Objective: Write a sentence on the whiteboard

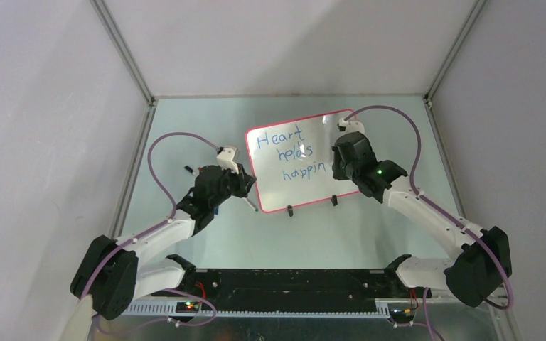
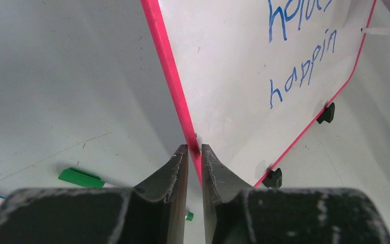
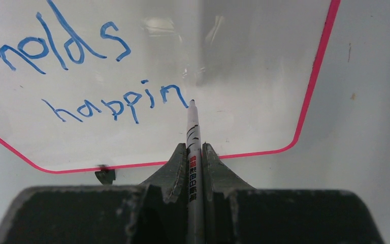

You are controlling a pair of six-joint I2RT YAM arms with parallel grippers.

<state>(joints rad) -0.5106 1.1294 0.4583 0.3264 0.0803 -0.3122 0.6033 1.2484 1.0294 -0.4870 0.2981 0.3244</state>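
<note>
Blue sentence (image 1: 293, 153) on red-framed whiteboard (image 1: 300, 195)

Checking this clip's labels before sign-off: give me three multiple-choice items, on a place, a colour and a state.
1. The marker tip sits: A) right after "happin" on the whiteboard; B) beside "Heart"; C) off the board.
2. The sentence is written in: A) black; B) blue; C) green.
3. The left gripper is: A) open above the board; B) shut and empty; C) shut on the whiteboard's red frame.
Answers: 1 A, the tip sits just past the last n; 2 B, all three lines are blue; 3 C, it pinches the frame's edge.
</note>
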